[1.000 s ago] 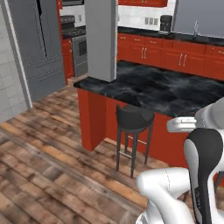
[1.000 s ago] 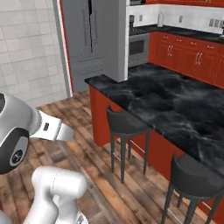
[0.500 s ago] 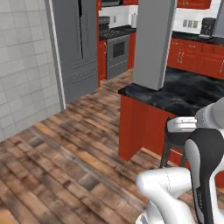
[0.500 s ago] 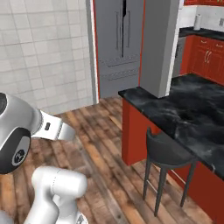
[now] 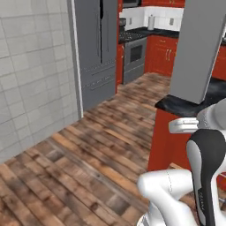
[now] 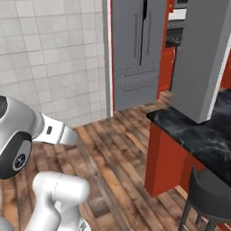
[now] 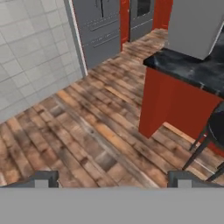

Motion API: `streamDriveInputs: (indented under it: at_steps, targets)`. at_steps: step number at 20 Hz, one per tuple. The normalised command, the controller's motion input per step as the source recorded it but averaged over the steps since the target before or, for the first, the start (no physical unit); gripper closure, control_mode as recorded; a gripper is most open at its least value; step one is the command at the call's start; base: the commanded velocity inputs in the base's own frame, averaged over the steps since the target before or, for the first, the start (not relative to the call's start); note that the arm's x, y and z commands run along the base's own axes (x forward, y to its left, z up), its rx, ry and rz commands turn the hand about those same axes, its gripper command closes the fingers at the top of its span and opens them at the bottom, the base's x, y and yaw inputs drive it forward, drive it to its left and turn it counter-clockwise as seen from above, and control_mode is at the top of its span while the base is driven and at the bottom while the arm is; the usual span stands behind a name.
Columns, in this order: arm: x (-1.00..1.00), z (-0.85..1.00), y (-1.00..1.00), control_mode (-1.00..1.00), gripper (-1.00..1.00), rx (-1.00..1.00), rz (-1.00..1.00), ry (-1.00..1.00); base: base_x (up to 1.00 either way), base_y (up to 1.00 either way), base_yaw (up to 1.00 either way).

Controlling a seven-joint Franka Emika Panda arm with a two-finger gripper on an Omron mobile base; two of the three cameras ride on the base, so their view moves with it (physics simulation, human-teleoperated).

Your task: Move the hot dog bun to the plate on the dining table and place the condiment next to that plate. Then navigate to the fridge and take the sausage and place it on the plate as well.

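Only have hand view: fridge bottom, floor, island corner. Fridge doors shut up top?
Observer: They look shut. The right base view shows the fridge upper doors, with long vertical handles beside a dark centre seam.
Operator: What's past the fridge?
Observer: In the left base view, a stove stands against the same wall, just right of the fridge.
Operator: Anything on the back counter?
Observer: A pale upright canister stands in front of the white backsplash. It is too small to identify.

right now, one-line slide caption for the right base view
Dark grey fridge stands closed beyond the marble dining table corner, wood floor between, a black stool tucked beside it.
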Motion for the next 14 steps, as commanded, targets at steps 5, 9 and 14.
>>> streamDriveInputs:
  at_steps: [5, 9, 14]
  targets:
    - [0.00, 0.00, 0.00, 1.00, -1.00, 0.00, 0.00, 0.00, 1.00, 0.56, -0.04]
    - [0.00, 0.00, 0.00, 1.00, -1.00, 0.00, 0.00, 0.00, 1.00, 0.55, -0.19]
    - [0.00, 0.00, 0.00, 1.00, -1.00, 0.00, 0.00, 0.00, 1.00, 0.55, -0.33]
